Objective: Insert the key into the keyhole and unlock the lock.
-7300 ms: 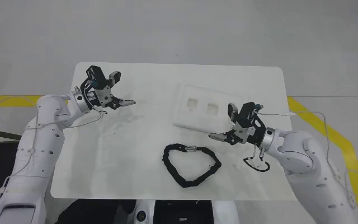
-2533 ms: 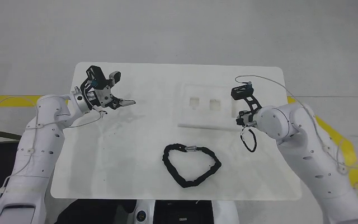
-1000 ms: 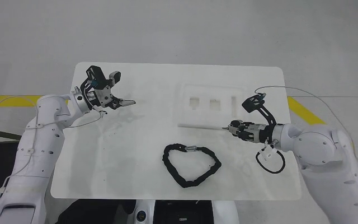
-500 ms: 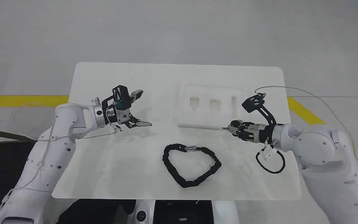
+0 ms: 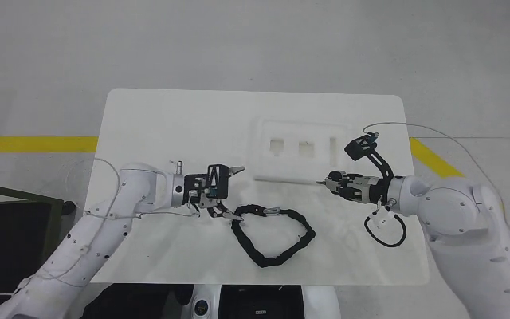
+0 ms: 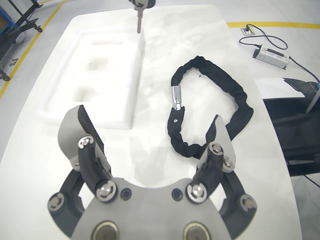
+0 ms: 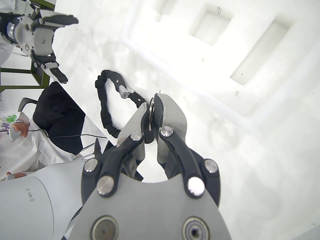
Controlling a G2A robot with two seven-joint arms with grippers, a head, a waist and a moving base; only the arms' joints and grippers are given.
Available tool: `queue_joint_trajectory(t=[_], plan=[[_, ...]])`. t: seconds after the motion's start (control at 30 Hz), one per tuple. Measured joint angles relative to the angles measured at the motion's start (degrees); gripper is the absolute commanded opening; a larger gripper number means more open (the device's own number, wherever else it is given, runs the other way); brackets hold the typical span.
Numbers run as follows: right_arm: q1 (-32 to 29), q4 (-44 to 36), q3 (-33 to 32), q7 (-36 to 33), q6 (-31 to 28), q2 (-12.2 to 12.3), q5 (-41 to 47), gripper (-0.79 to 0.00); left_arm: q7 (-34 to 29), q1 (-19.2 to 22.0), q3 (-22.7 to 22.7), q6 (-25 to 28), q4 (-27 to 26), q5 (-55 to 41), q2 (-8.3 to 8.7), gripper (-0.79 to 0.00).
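Brings left gripper across to the chain lock, wide open, empty, likely to steady it; keeps key pinched in right gripper.

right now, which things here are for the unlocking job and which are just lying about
For the job: key, held in the right gripper; chain lock on the table; left gripper, open, by the lock.
Lying about: foam tray; power brick, off the table.
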State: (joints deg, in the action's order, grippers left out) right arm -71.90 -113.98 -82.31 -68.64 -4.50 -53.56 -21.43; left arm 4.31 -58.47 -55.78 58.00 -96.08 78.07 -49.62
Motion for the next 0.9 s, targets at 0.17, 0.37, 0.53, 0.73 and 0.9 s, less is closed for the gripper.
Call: queue_joint_trajectory(t=[0.17,0.37,0.53,0.73,0.9], plan=[[0.00,0.00,0.00,0.00,0.00,0.00,0.00,-0.785,2.08,2.18,5.25,0.00,0.98,2.56,-0.40,0.000],[0.00,0.00,0.00,0.00,0.00,0.00,0.00,-0.785,1.88,4.96,9.64,0.00,2.74,4.65,-1.27,0.000],[0.00,0.00,0.00,0.00,0.00,0.00,0.00,-0.785,0.12,6.78,13.15,0.00,3.80,5.49,-2.64,0.000],[0.00,0.00,0.00,0.00,0.00,0.00,0.00,-0.785,-0.93,8.46,16.44,-1.00,6.21,5.77,-4.38,0.000],[0.00,0.00,0.00,0.00,0.00,0.00,0.00,-0.785,-2.40,9.52,18.07,-2.23,7.89,5.18,-5.63,0.000]])
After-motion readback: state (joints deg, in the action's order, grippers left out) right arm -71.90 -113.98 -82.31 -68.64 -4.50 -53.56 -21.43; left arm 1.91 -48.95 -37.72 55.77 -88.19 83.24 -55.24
